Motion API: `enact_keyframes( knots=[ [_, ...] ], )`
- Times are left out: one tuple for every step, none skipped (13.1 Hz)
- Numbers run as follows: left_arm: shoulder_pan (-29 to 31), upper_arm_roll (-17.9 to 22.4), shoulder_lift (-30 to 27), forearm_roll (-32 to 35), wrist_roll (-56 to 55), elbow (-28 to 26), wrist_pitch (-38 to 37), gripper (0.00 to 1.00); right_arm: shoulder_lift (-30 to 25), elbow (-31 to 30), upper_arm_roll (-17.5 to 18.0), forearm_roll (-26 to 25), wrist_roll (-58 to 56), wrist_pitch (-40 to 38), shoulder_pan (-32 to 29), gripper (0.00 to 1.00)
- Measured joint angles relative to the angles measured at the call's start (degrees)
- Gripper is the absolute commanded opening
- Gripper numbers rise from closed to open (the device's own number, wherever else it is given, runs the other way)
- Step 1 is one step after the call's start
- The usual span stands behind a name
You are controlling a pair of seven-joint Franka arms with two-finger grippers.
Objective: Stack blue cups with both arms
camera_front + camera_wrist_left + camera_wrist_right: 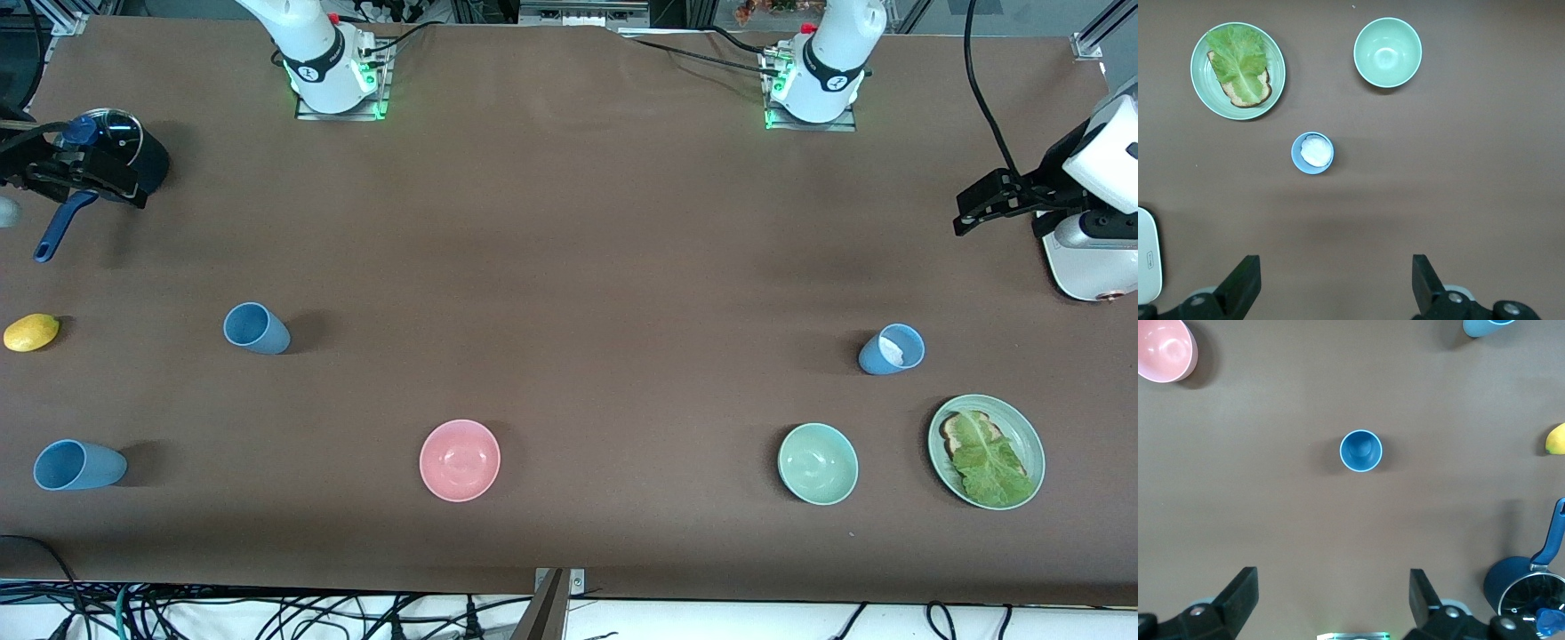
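Three blue cups stand on the brown table. One blue cup [257,328] [1361,451] is mouth up toward the right arm's end, and a second cup [78,465] [1485,325] sits nearer the front camera. The third cup [892,349] [1313,153], white inside, is toward the left arm's end. My right gripper [93,176] [1331,593] hangs open and empty over the navy saucepan. My left gripper [973,209] [1335,280] hangs open and empty over bare table at the left arm's end, apart from the white-filled cup.
A navy saucepan [133,156] with a glass lid and a lemon [31,332] lie at the right arm's end. A pink bowl [460,460], a green bowl [818,463] and a green plate [1031,440] with toast and lettuce line the near side. A white rounded object [1080,258] stands below the left gripper.
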Motion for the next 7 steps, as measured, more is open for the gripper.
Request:
enact_keyframes(
  knots=[
    [0.0, 0.0, 0.0, 0.0, 0.0, 0.0, 0.0, 1.00, 0.0, 0.0, 0.0, 0.0, 0.0, 0.0, 0.0, 1.00],
    [0.0, 0.0, 0.0, 0.0, 0.0, 0.0, 0.0, 1.00, 0.0, 0.0, -0.2, 0.0, 0.0, 0.0, 0.0, 1.00],
    [0.1, 0.0, 0.0, 0.0, 0.0, 0.0, 0.0, 1.00, 0.0, 0.1, -0.5, 0.0, 0.0, 0.0, 0.0, 1.00],
    [0.1, 0.0, 0.0, 0.0, 0.0, 0.0, 0.0, 1.00, 0.0, 0.2, -0.7, 0.0, 0.0, 0.0, 0.0, 1.00],
    [0.1, 0.0, 0.0, 0.0, 0.0, 0.0, 0.0, 1.00, 0.0, 0.3, -0.9, 0.0, 0.0, 0.0, 0.0, 1.00],
    [0.1, 0.0, 0.0, 0.0, 0.0, 0.0, 0.0, 1.00, 0.0, 0.4, -0.9, 0.0, 0.0, 0.0, 0.0, 1.00],
    [0.1, 0.0, 0.0, 0.0, 0.0, 0.0, 0.0, 1.00, 0.0, 0.4, -0.9, 0.0, 0.0, 0.0, 0.0, 1.00]
  ],
)
